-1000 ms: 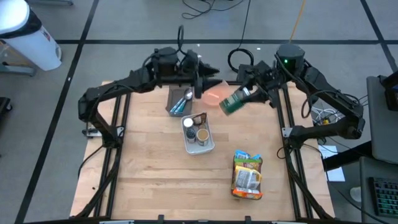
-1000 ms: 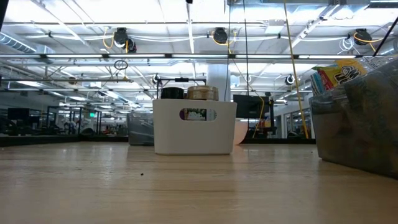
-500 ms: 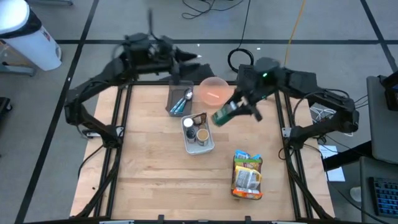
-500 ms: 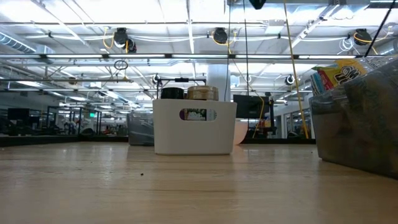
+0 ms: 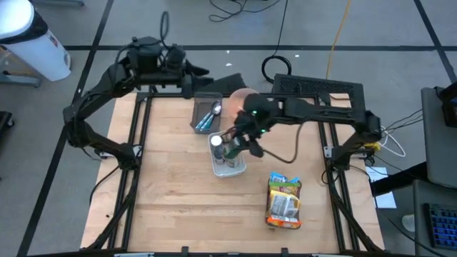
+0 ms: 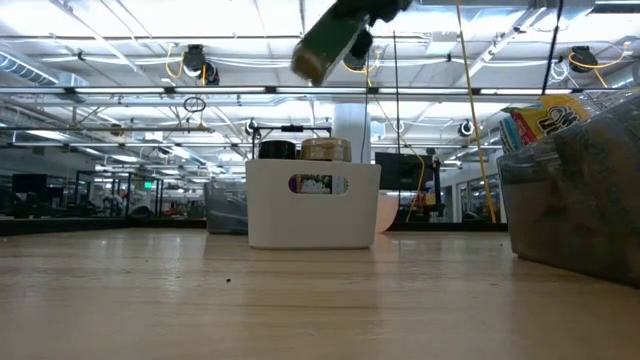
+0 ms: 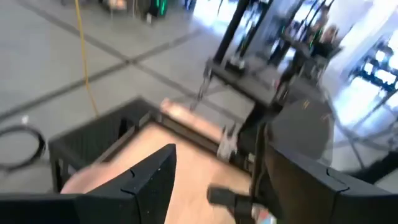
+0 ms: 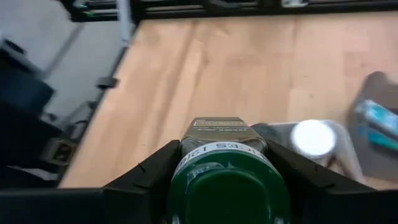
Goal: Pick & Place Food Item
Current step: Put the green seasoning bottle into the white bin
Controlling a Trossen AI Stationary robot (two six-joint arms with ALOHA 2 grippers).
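We're hovering the right end effector [image 5: 238,143], clamped on the green-capped jar [image 8: 227,177], over the white bin [image 5: 238,168] mid-surface, drop still pending, while the left end effector [image 5: 191,70] is idling empty, half-open near the back edge.

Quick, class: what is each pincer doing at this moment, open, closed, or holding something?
Left pincer: open, holding nothing.
Right pincer: closed on a green-capped jar, above the white bin.
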